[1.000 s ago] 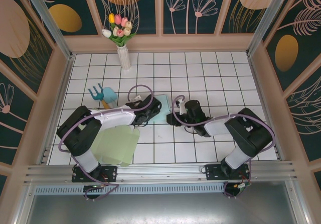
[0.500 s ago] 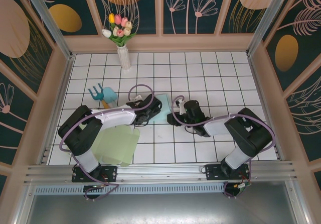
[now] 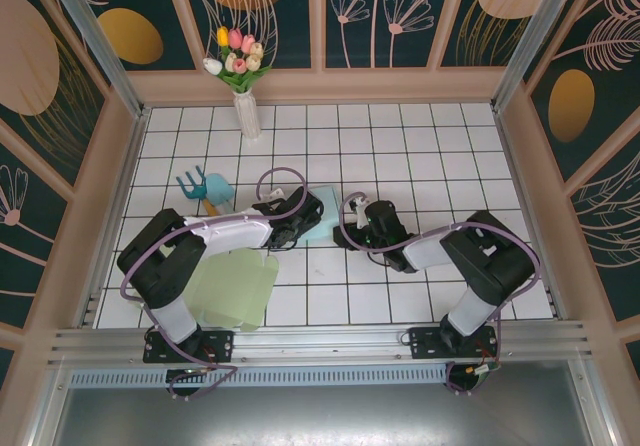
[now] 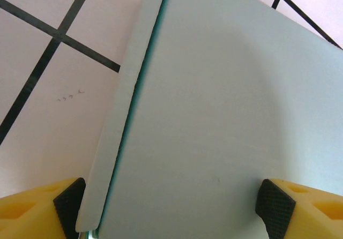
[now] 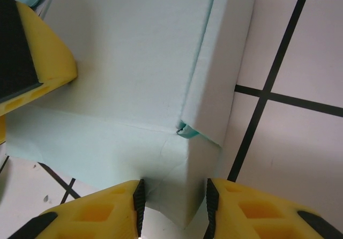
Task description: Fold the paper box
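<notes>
Pale-green flat paper sheet (image 3: 232, 288) is laid by the near-left corner of the white tiled worktop (image 3: 420, 146). Pale-teal paper box (image 5: 134, 62) is set mid-worktop, a folded corner clamped by the right gripper (image 5: 174, 209); the left gripper (image 4: 171, 209) is spread wide across its panel.

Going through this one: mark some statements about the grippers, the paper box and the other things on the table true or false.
1. The right gripper is closed on a corner of the paper box. True.
2. The left gripper is shut tight. False: its jaws stand wide apart, with a broad panel of the box between the fingers.
3. A flat green sheet lies on the table beside the left arm. True.
4. The vase of tulips lies tipped over mid-table. False: it stands upright by the far wall.
</notes>
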You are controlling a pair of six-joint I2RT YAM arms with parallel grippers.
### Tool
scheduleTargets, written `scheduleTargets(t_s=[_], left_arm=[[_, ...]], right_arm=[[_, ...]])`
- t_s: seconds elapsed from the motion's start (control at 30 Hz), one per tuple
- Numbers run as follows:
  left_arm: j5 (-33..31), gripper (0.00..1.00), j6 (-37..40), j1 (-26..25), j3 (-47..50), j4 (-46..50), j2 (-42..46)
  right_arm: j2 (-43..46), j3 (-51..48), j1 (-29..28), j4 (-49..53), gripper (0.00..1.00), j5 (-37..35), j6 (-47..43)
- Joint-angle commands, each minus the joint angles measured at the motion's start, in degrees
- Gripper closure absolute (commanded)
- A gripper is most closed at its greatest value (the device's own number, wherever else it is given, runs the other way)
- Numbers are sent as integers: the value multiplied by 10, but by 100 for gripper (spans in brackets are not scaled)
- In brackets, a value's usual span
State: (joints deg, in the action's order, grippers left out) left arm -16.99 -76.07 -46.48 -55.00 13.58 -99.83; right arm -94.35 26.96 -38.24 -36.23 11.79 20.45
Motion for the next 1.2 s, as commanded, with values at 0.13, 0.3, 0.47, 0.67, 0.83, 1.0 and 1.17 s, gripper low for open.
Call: scheduleTargets(t_s=[0.13, 0.3, 0.47, 0.67, 0.83, 1.0, 1.17], left_arm=[[45, 16, 16, 2, 35, 93, -62], [43, 16, 17, 3, 34, 94, -61], [42, 16, 18, 2, 33, 93, -62], [43, 16, 17, 2, 32, 92, -65], [46, 16, 20, 3, 30, 91, -68], [48, 16, 20, 3, 30, 88, -69], [59, 16, 26, 3, 31, 80, -74]], right_arm=[[27, -21, 1, -11, 59, -16, 16], [87, -34, 0, 10, 58, -21, 48], [122, -31, -1, 30, 64, -26, 102], [101, -13, -2, 30, 100, -17, 128], [57, -7, -3, 16, 100, -16, 129], [-8, 13, 7, -4, 100, -19, 123], [-42, 30, 19, -16, 100, -19, 114]])
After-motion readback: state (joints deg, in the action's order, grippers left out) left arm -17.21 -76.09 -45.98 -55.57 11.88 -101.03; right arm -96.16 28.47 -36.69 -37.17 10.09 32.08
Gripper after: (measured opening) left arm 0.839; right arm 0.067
